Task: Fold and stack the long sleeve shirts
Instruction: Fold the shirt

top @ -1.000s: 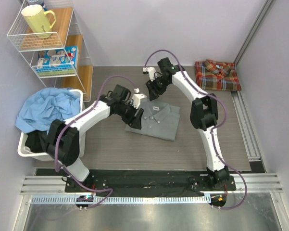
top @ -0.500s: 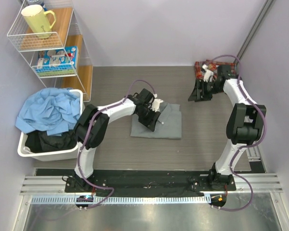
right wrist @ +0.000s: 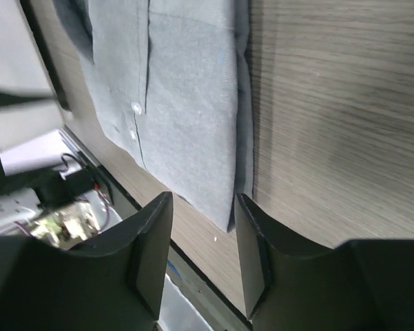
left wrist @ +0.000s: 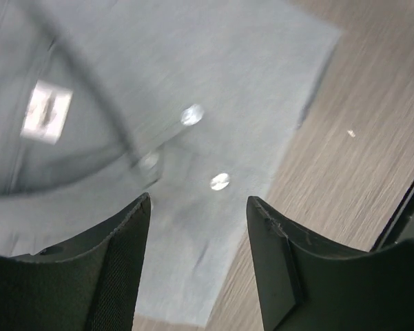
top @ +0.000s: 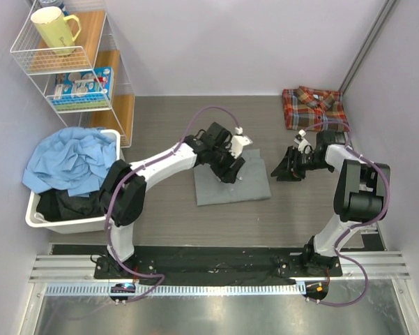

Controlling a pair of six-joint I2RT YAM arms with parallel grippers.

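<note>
The folded grey shirt [top: 233,185] lies flat in the middle of the table. My left gripper [top: 231,169] hovers over its upper part, open and empty; the left wrist view shows the grey shirt [left wrist: 213,89] with pale buttons under my left gripper [left wrist: 198,207]. My right gripper [top: 282,169] is open and empty, low over bare table just right of the shirt; the right wrist view shows the shirt's [right wrist: 186,117] edge ahead of my right gripper [right wrist: 203,207]. The folded plaid shirt [top: 314,109] lies at the back right.
A white bin [top: 35,213] holding blue and dark cloth [top: 70,162] stands at the left. A wire shelf [top: 70,59] with a yellow mug [top: 54,29] stands at the back left. A metal rail [top: 355,181] runs along the right side.
The right arm swung from the plaid shirt at the back right down to the table beside the grey shirt. The left gripper shifted right, and the grey shirt moved slightly right with it.
</note>
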